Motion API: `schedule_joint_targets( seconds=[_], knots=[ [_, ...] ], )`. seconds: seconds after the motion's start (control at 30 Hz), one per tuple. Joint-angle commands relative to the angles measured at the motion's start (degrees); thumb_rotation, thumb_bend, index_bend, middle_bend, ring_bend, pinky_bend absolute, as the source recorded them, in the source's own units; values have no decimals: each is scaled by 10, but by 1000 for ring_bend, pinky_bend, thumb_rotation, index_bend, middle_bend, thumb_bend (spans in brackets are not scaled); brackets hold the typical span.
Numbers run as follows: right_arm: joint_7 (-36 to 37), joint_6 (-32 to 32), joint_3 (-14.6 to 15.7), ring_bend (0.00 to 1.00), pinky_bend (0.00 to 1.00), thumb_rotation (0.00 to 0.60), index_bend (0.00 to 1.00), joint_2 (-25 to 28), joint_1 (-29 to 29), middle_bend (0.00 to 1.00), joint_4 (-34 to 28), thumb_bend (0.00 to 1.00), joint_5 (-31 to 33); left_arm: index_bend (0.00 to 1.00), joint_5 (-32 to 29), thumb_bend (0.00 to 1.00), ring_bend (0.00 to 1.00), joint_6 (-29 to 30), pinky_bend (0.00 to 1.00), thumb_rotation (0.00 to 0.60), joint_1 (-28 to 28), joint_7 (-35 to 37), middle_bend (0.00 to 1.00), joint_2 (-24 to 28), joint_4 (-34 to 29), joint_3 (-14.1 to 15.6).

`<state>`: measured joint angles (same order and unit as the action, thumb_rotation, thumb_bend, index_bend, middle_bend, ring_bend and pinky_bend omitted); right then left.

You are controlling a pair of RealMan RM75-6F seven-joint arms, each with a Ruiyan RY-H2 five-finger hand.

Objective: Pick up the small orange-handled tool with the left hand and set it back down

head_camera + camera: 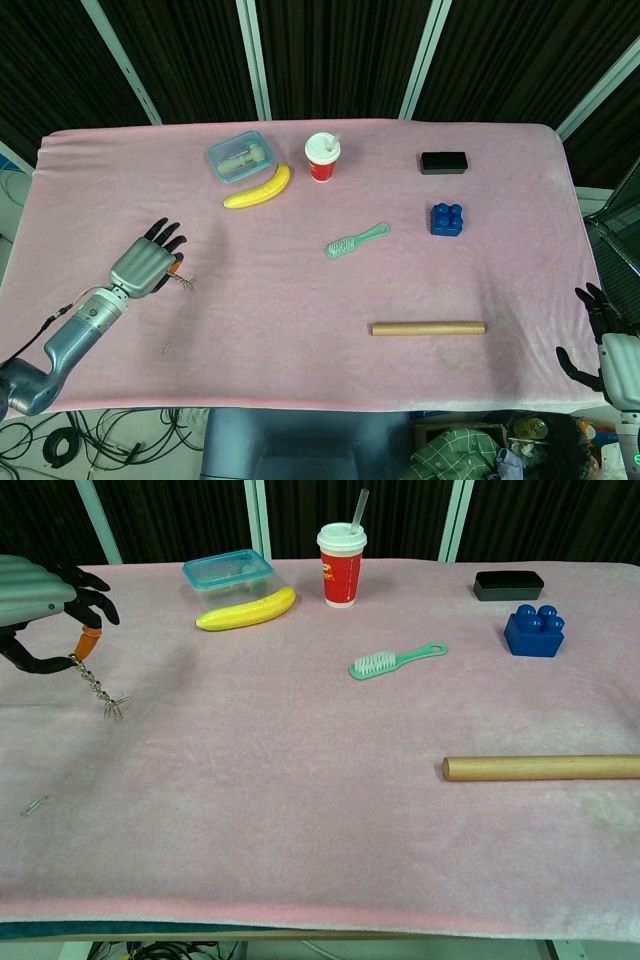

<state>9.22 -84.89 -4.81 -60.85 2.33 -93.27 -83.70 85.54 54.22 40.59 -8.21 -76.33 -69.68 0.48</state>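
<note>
Left hand pinching the small orange-handled tool at the left edge of the pink table

Nearest, at the lower right corner of the head view, the right hand hangs beyond the table's edge with its dark fingers spread and nothing in them. A small paper clip lies low on the left of the chest view, and a wooden rod lies flat toward the right. At the middle left, the left hand grips the small orange-handled tool by its upper end between thumb and finger; the string of metal beads slants down to the right, the paper clips at its end at or just above the cloth. Further back lie a green brush and a blue block, then a banana just beside a clear lidded box, a red cup with a straw, and a black case.
</note>
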Motion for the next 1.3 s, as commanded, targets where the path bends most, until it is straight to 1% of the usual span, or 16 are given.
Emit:
schedule_joint_targets(
  seconds=[0.03,0.2,0.33,0.5,0.77,0.93,1.07,1.3],
  knots=[
    [0,0,0,149,235,600,0,0,0,0,0,273,0,575,6,415,0,11,0,600,-2,4,199,12,-16,-3],
    [-1,0,0,149,235,600,0,0,0,0,0,273,0,575,12,416,0,21,0,600,-6,2,199,38,-55,-2],
    [-1,0,0,149,235,600,0,0,0,0,0,273,0,575,17,416,0,23,0,600,-11,-7,199,61,-93,5],
    [-1,-1,0,149,235,600,0,0,0,0,0,273,0,575,26,416,0,23,0,600,-20,-23,199,86,-132,19],
    [-1,0,0,149,235,600,0,0,0,0,0,274,0,575,37,415,0,23,0,600,-38,-40,199,117,-172,44],
    [-1,-1,0,149,235,600,0,0,0,0,0,274,-1,575,51,416,0,38,0,600,-50,-29,199,132,-193,51],
    [-2,-1,1,149,235,600,0,0,0,0,-1,274,-1,575,55,416,0,30,0,600,-54,-23,199,144,-207,59],
    [-2,-1,0,149,235,600,0,0,0,0,-1,273,-1,575,71,416,0,29,0,600,-65,-34,199,140,-202,71]
  ],
)
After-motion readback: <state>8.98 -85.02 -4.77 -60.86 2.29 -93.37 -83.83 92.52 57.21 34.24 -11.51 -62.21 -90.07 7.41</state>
